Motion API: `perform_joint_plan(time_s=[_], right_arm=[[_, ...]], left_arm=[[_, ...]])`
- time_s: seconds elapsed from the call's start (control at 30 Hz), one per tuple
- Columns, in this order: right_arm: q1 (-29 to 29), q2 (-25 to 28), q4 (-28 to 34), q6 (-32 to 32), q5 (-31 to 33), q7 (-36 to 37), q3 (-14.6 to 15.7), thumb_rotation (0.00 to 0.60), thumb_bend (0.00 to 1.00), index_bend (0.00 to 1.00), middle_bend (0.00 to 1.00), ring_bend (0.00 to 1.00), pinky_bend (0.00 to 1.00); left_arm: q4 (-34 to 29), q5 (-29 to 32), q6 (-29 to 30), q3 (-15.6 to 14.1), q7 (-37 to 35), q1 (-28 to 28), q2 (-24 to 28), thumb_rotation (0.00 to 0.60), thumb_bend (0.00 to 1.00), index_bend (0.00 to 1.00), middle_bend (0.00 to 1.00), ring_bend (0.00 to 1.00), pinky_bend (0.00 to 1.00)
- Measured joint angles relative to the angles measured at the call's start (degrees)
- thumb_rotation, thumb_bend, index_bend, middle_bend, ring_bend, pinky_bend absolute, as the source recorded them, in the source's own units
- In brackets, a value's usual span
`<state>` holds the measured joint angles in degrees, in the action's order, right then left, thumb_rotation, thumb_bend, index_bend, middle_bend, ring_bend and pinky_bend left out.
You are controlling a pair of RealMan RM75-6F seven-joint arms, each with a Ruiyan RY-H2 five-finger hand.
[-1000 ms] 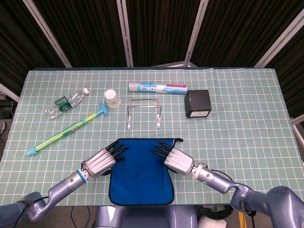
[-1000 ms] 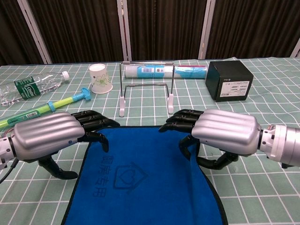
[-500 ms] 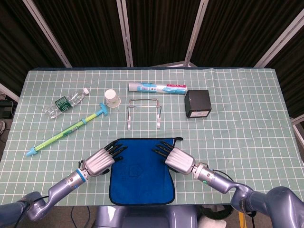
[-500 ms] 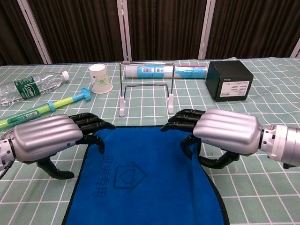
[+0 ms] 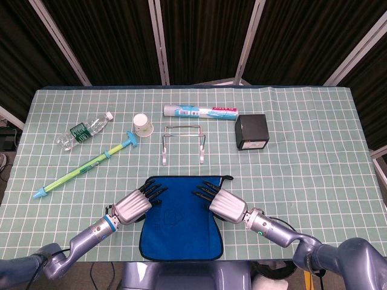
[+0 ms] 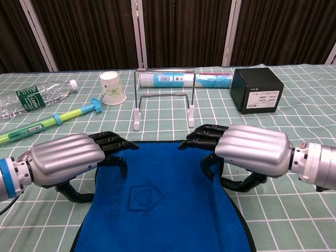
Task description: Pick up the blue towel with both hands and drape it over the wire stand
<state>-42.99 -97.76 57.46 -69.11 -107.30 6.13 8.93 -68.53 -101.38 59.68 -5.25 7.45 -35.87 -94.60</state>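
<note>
Blue towel (image 5: 179,220): laid flat on the table directly beneath and between both sets of fingers; its near hem is seen hanging at the table's front edge, behind the palms, and its far hem lies just ahead of the fingertips.
Left hand (image 5: 135,204): placed palm-down over the towel's far left corner; dark fingers (image 6: 110,142) are slightly fanned and curved downward, with the thumb tucked below. Whether cloth is already caught between thumb and fingers cannot be told.
Right hand (image 5: 223,203): placed palm-down over the far right corner, mirroring the left; fingers (image 6: 202,137) are held close together and curled down, the thumb under the palm. A pinch on the cloth cannot be confirmed.
Long axis: the towel is judged to run away from the robot, roughly across the direction the fingers point, so its far edge lies crosswise between the two hands.
Nearer hand: neither; each corner is served equally.
Wire stand (image 5: 184,143): stands upright straight ahead of the fingertips, apart from the far hem and centred between the hands; its top bar runs parallel to that hem.
Coming move: once both corners are gripped, a lift and forward carry is judged to be needed.
</note>
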Motion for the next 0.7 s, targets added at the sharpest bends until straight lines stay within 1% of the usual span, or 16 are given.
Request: perform_joint_plan(time_s=[0.13,0.4,0.57,0.7], right_arm=[[0.1,0.01,-0.06,-0.08,-0.09,-0.13,0.14,0.6,0.45,0.79,0.06,0.0,0.0],[0.09,0.05,0.1,-0.12,-0.17,-0.4,0.15,0.6,0.45,0.79,0.06,0.0,0.0],[0.22,0.15,-0.03,-0.09,-0.24,-0.6,0.34,0.6,0.45,0.79,0.06,0.0,0.0],[0.33,0.19,-0.17,-0.22,-0.29,-0.51,0.44,0.6,0.45,0.79,0.06,0.0,0.0]], left_arm=[[-0.29,0.14,0.4,0.0,0.5,-0.15,0.06,0.6,0.25,0.31,0.0,0.0,0.0],[-1.2,0.92,-0.65,-0.26,1.41,-0.89,-0.08,0.6,0.3,0.31,0.0,0.0,0.0],[-1.38,1.29,-1.18,-0.5,1.48,-1.31,-0.54,0.6,0.36,0.34,0.0,0.0,0.0],[-1.48,1.66,-1.38,-0.56,1.36,-1.49,-0.69,0.6,0.43,0.36,0.0,0.0,0.0]])
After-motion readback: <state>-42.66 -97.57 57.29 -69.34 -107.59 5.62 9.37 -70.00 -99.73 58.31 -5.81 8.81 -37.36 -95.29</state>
